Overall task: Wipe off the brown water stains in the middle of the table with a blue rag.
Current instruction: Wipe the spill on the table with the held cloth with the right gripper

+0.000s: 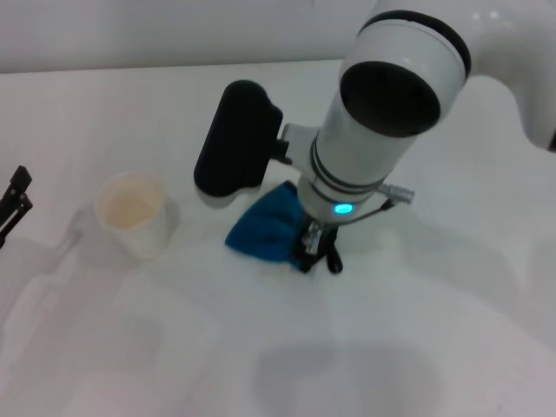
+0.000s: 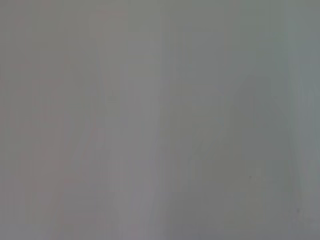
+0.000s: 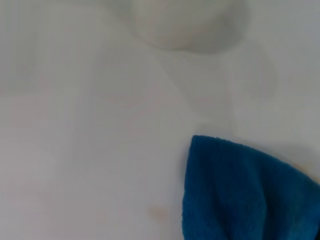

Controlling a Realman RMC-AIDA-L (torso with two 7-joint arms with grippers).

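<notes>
The blue rag (image 1: 265, 228) lies bunched on the white table (image 1: 417, 347) near the middle. My right gripper (image 1: 318, 248) is down on the rag's right end and shut on it, under the big white wrist. In the right wrist view the rag (image 3: 245, 195) fills the lower right corner. A faint small tan spot of the brown water stains (image 3: 158, 212) shows on the table beside it. In the head view the stains are hidden. My left gripper (image 1: 17, 198) is parked at the table's left edge, open and empty. The left wrist view shows only a blank grey surface.
A white cup (image 1: 132, 213) with tan residue inside stands left of the rag, between the two grippers. It also shows blurred in the right wrist view (image 3: 190, 25). The right arm's black wrist housing (image 1: 236, 139) hangs over the table behind the rag.
</notes>
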